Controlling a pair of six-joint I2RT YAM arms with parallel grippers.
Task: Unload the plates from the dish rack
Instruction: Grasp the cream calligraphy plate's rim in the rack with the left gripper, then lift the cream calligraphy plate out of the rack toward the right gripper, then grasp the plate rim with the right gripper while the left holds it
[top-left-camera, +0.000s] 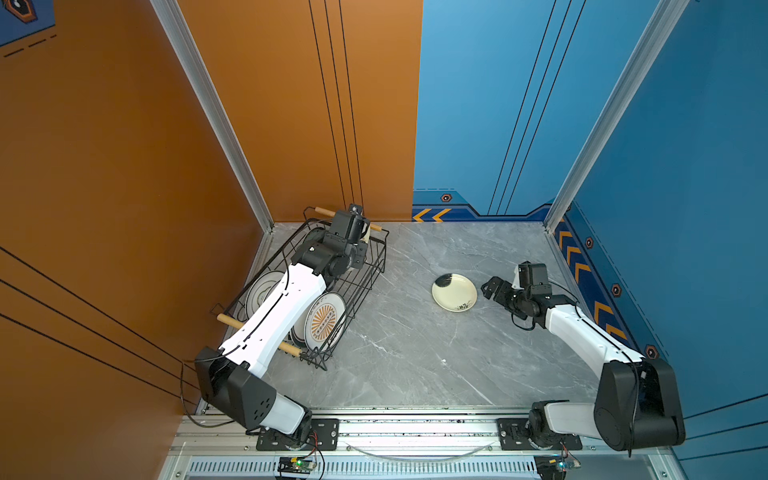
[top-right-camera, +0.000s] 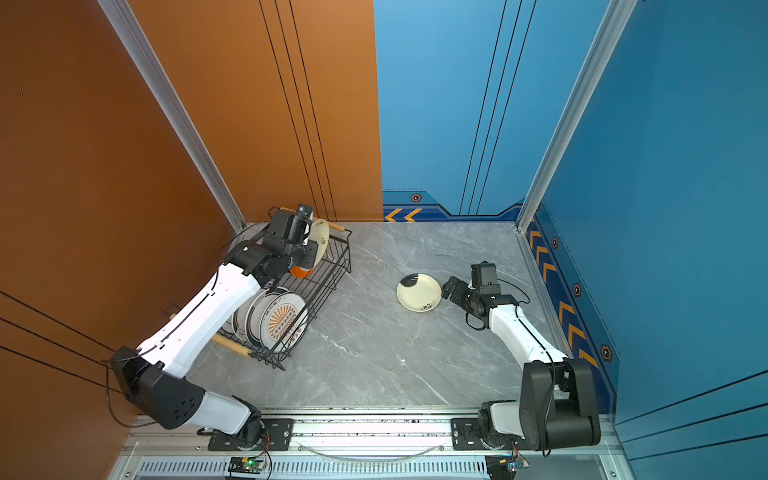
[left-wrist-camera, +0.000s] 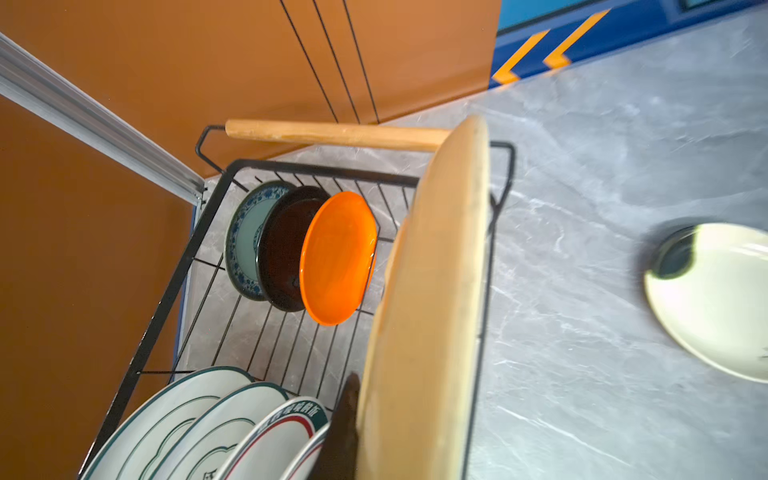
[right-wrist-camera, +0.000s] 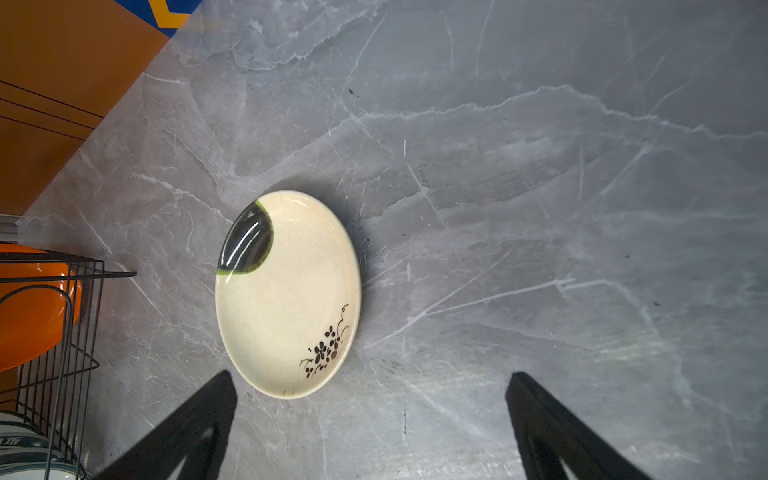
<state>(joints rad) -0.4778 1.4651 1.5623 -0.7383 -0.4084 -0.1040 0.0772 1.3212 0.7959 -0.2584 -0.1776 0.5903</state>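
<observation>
— Left hand (top-right-camera: 311, 251) first: what has it got?

— It is clenched on a cream plate (left-wrist-camera: 428, 291), which stands on edge in the grip. One dark finger (left-wrist-camera: 345, 424) lies against the plate's face; the opposite one is hidden behind it.

— Where is that plate?

— At the far end of the dish rack (top-left-camera: 363, 291), by its right wall and near the far wooden handle (left-wrist-camera: 332, 134). I cannot tell whether its lower edge touches the wires.

— What else stands in the rack?

— At the far end an orange plate (left-wrist-camera: 338, 257), a dark plate (left-wrist-camera: 282, 249) and a blue-patterned plate (left-wrist-camera: 245, 237) stand on edge, overlapping. At the near end a row of large white plates (left-wrist-camera: 199, 419) stands upright too. The rightmost of them is a sunburst plate (top-left-camera: 324, 322).

— And the right hand (top-left-camera: 491, 289)?

— It is released, fingers spread wide, gripping nothing. It hangs low over the grey worktop (top-left-camera: 415, 353) on the right side. Just left of it lies a flowered plate (right-wrist-camera: 286, 295), flat and face up, with a dark patch on its rim. A gap shows between fingers and plate. That plate sits well apart from the rack.
</observation>
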